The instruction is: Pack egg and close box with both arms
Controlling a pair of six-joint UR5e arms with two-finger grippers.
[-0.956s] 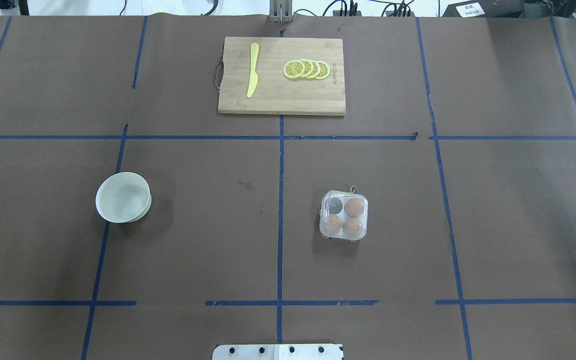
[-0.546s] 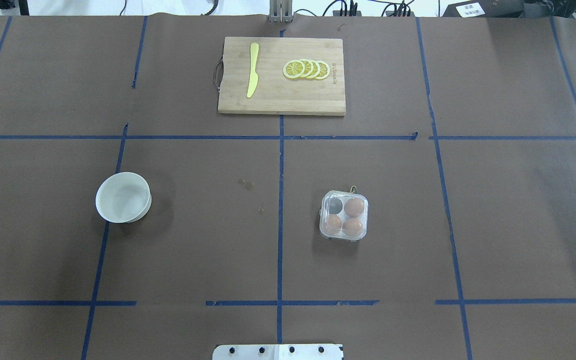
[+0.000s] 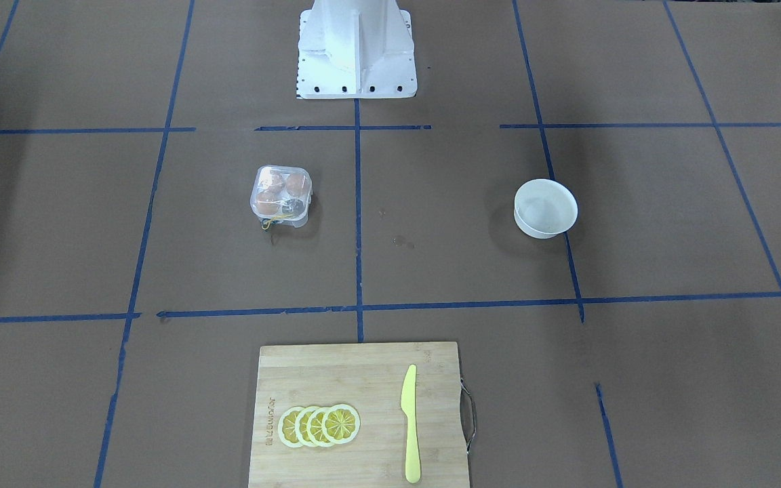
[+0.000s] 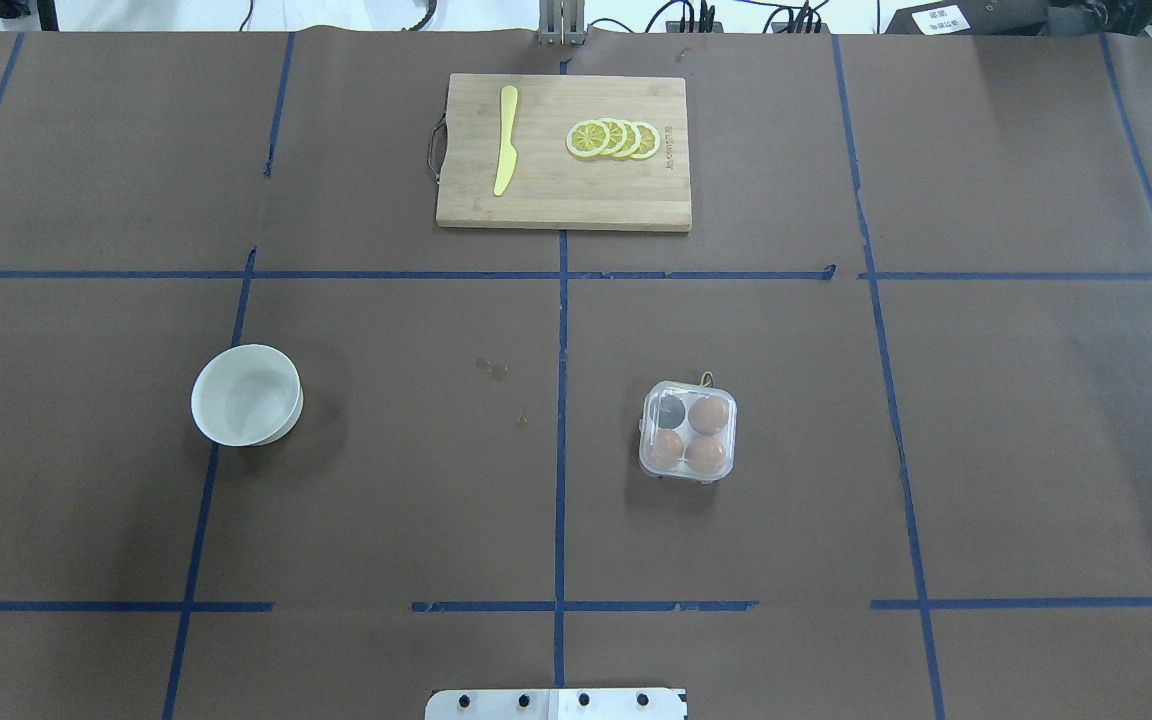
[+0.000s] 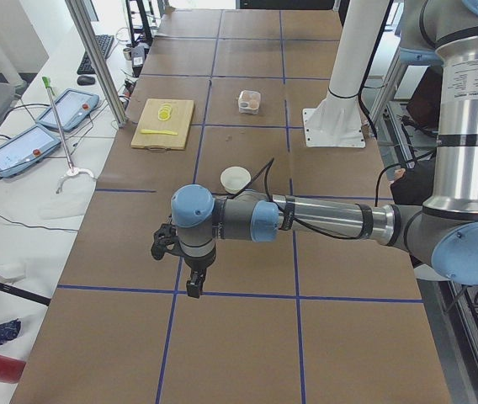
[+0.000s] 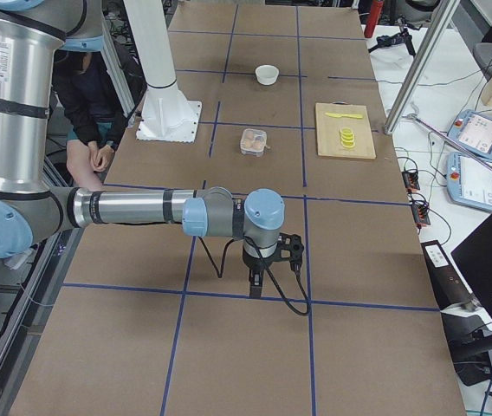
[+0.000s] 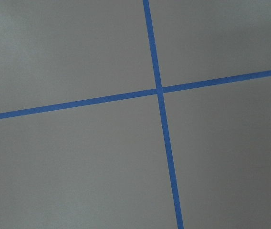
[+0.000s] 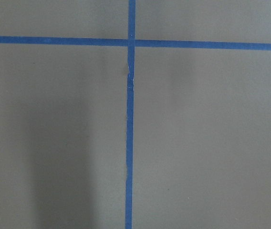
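Observation:
The box (image 4: pixel 688 431) is a small clear carton right of the table's middle, also seen in the front-facing view (image 3: pixel 281 195). Its lid lies down over the cells. Three orange-brown eggs sit inside; one egg (image 4: pixel 709 413) is at the far right cell, and the far left cell looks dark. A yellow string shows at the far edge. My left gripper (image 5: pixel 193 286) hangs over bare table far out on my left. My right gripper (image 6: pixel 256 282) hangs over bare table far out on my right. I cannot tell whether either is open or shut. Both wrist views show only brown paper and blue tape.
A white bowl (image 4: pixel 246 394) stands left of centre and looks empty. At the far side lies a wooden cutting board (image 4: pixel 563 190) with a yellow knife (image 4: pixel 505 140) and lemon slices (image 4: pixel 613 138). The white pedestal base (image 3: pixel 356 51) is at the near edge.

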